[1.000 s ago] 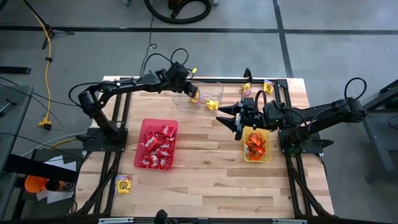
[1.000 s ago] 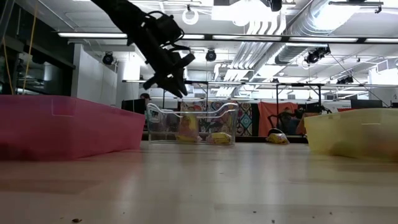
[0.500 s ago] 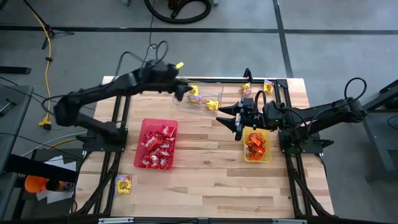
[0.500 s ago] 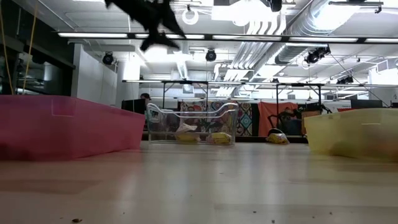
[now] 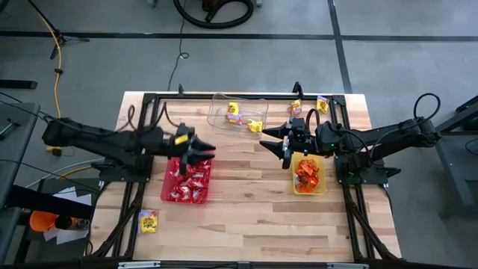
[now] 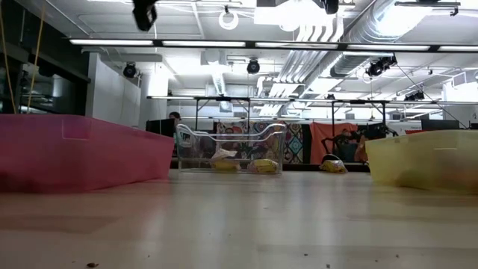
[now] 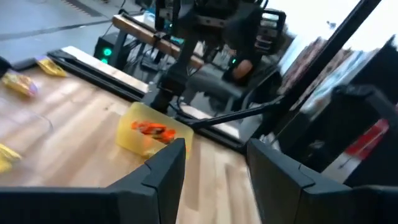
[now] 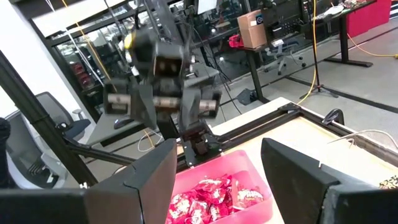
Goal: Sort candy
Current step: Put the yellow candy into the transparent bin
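Note:
The candy lies sorted in three trays on the wooden table. Red candy (image 5: 188, 179) fills the red tray (image 5: 176, 149), orange candy (image 5: 306, 176) the yellow tray (image 5: 321, 188), and yellow candy (image 5: 234, 110) the clear tray (image 5: 218, 104) at the far edge. My left gripper (image 5: 205, 149) hovers open over the red tray's far end, pointing level toward the table's right, with nothing between its fingers (image 7: 166, 163). My right gripper (image 5: 275, 147) hangs open and empty above the table just left of the yellow tray, facing the left arm.
Loose yellow candy lies at the far right corner (image 5: 296, 106) (image 5: 322, 102), and one packet (image 5: 149, 220) lies beside the frame at the near left. Bare wood stretches between the trays and along the near edge (image 5: 254, 224).
My left gripper has swung away from the clear tray, up and back toward the table's near left, and has tipped up to point level. It now hangs over the red tray. A yellow candy that stood under it in the clear tray has dropped flat there.

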